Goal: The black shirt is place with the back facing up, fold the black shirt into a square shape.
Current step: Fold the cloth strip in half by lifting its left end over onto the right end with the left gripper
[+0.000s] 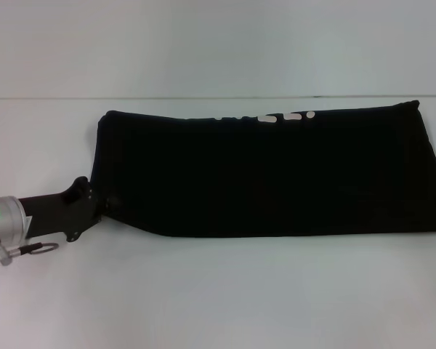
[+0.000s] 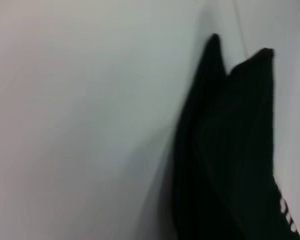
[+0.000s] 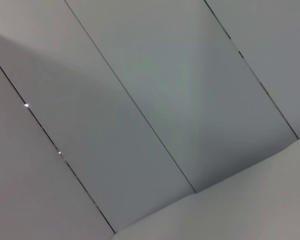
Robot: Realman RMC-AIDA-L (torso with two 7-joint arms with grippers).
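The black shirt (image 1: 269, 174) lies on the white table as a long folded band running left to right. A strip of white lettering (image 1: 287, 117) peeks out along its far edge. My left gripper (image 1: 100, 206) is at the shirt's near left corner, touching the cloth; black against black hides how it stands. The left wrist view shows the shirt (image 2: 230, 150) as folded layers with two pointed corners, and a bit of white print (image 2: 286, 212). The right gripper is out of view.
The white table (image 1: 218, 291) stretches in front of the shirt, and its far edge (image 1: 43, 98) meets a pale wall. The shirt's right end reaches the head view's right border. The right wrist view shows grey wall panels (image 3: 140, 100) and a pale surface at the lower right.
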